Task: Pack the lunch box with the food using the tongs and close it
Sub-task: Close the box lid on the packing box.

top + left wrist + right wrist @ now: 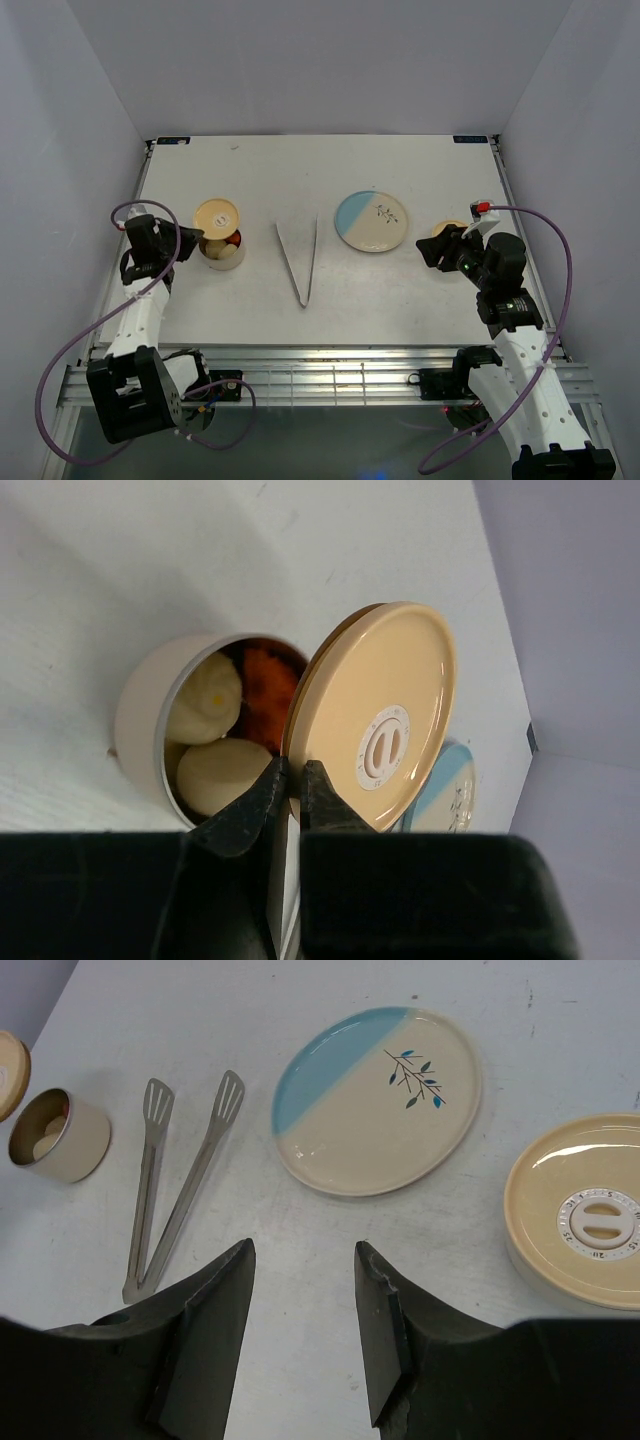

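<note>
- left gripper point(293, 780) is pinched on the rim of the lid point(385, 715), jaws nearly together with only the lid's edge between them; it holds the lid tilted up on edge, just beside and partly over the lunch box point(150, 715); we read that as lining it up to close
- the lunch box sits near the left edge of the table point(400, 290), and the food point(205, 695) is already inside it; two pale dumpling lumps plus an orange-red piece at the back; we can't make out a sausage from here
- tongs point(298, 262) lie flat around the middle of the table, v-point toward the near edge, nothing touching them; makes sense to us if the packing part is done
- plate point(375, 1100) sits right of the middle, a bit toward the far edge; only its printed twig shows on it, so we'd say there's nothing left to move
- right gripper point(305, 1255) hovers well above the table near the right edge, fingers moderately apart with nothing between them; looks parked out of the way to us
- a second lidded tub point(585, 1210) sits just beside it by the right edge, lid on
- what's left, in our view, is to lay the lid flat on the rim and seat it; held by one edge, it could land crooked
</note>
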Action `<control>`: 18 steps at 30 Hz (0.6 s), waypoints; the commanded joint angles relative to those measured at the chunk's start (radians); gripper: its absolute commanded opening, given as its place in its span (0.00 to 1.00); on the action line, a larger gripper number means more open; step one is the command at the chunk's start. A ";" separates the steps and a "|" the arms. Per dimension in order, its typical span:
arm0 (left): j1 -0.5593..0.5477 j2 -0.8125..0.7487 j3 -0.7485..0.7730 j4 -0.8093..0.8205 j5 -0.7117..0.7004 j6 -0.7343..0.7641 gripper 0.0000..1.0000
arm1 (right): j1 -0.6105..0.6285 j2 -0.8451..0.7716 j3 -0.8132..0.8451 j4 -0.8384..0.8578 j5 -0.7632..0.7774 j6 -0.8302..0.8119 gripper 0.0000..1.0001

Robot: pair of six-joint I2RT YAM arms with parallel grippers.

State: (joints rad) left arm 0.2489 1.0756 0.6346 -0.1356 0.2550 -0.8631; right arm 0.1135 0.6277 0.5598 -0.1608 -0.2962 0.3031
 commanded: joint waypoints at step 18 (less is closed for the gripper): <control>0.000 -0.008 -0.069 -0.148 -0.091 -0.059 0.00 | 0.005 -0.005 -0.003 0.038 0.026 -0.010 0.51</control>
State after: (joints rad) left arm 0.2485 1.0626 0.5747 -0.2962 0.1726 -0.9295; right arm 0.1135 0.6281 0.5594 -0.1608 -0.2859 0.3031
